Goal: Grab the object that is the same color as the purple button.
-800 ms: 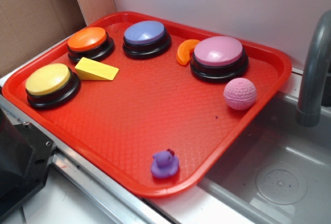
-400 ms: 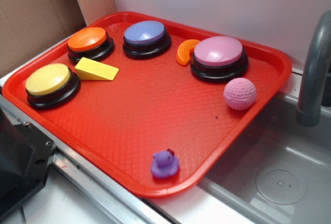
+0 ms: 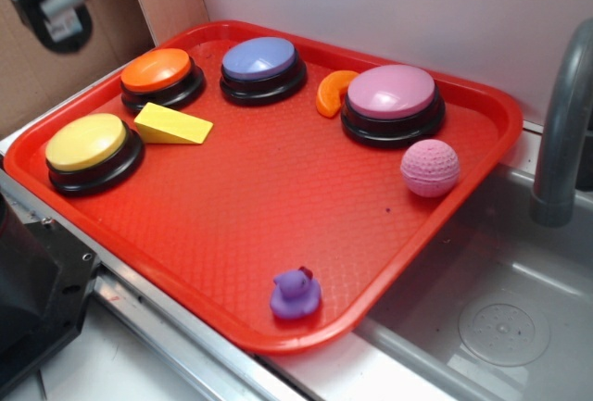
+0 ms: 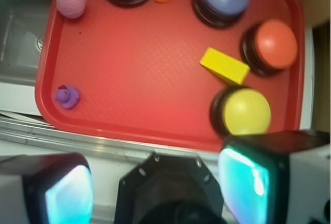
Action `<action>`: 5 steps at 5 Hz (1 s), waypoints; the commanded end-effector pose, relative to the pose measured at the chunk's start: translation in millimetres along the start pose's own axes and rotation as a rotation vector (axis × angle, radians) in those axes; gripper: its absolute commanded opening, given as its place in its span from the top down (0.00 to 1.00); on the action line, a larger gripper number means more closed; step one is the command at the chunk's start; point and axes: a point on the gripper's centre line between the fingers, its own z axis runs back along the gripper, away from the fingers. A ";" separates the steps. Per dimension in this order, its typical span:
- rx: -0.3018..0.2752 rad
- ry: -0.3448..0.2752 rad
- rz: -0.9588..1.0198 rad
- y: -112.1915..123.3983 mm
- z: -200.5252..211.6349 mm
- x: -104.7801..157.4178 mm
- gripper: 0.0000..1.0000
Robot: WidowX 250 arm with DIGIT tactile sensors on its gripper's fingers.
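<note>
From my wrist view the duck (image 4: 67, 96) sits at ten o'clock from the gripper (image 4: 155, 185), well apart; I see its fingers spread, holding nothing.

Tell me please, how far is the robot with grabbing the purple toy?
Nothing is done yet: the purple duck sits untouched near the front edge of the red tray, far from the purple button. In hand: the gripper is open, high above the tray, holding nothing. Left: descend to the duck, close on it, lift.
</note>
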 end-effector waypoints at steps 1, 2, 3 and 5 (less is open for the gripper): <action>-0.048 -0.086 -0.385 -47.2 -39.0 13.4 0.00; -0.103 -0.156 -0.575 -73.7 -63.6 21.6 0.00; -0.120 -0.150 -0.666 -87.5 -85.9 29.7 0.00; -0.145 -0.137 -0.708 -102.7 -131.0 42.8 0.00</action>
